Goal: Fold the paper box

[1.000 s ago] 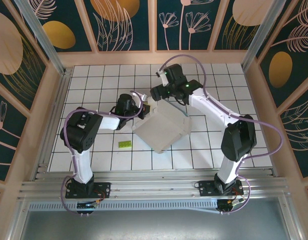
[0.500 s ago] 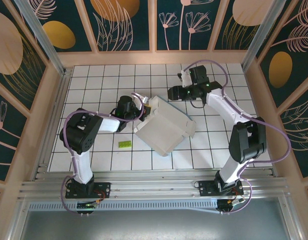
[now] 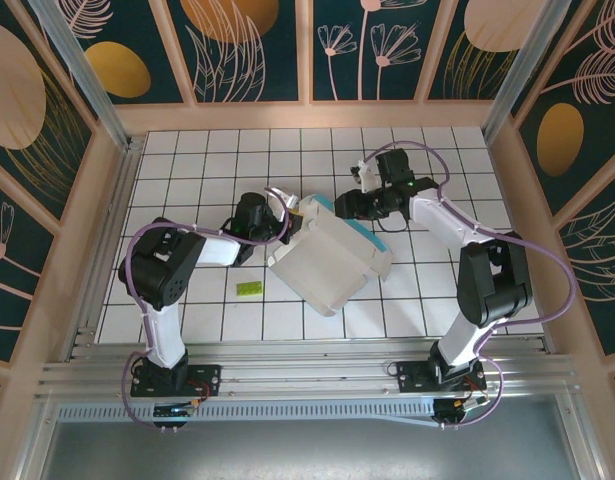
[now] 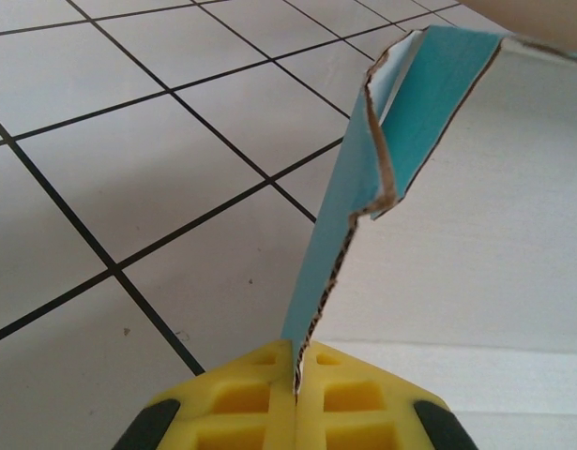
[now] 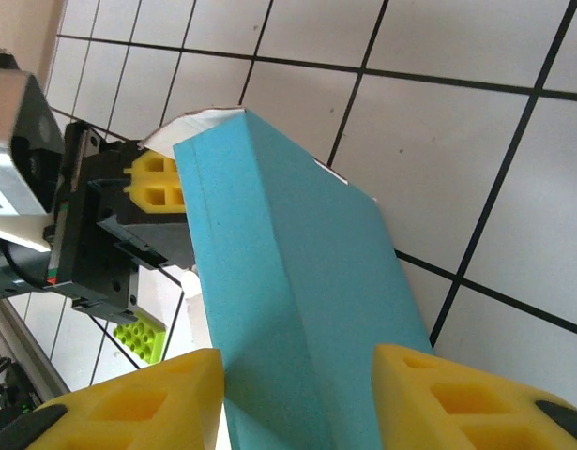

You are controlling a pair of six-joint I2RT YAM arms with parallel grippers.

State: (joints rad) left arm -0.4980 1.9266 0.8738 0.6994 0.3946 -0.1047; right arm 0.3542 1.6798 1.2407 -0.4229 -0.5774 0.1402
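paper box (image 3: 322,262) lies near the middle of the tiled table (image 3: 187,160), between my two arms. it is thin card with a matte whitish face turned up and a light blue strip along its far right side. in the top view it reads as a shallow skewed rectangle with creased panels. the left gripper (image 3: 292,222) is clamped shut on the box's left flap. in the left wrist view its moulded yellow pads meet on the card's rough brown edge, and the blue flap rises from them with a ragged, bent corner. the right gripper (image 3: 349,207) sits at the box's far corner. in the right wrist view its jaws stand partly apart astride a smooth blue panel with a soft fold line running down it, and i cannot tell whether either pad touches the card. a small bright green piece (image 3: 249,288) with a gridded, blocky surface lies flat on the tiles near the box's left side, apart from it. the table is glossy white squares with thin dark grout lines.
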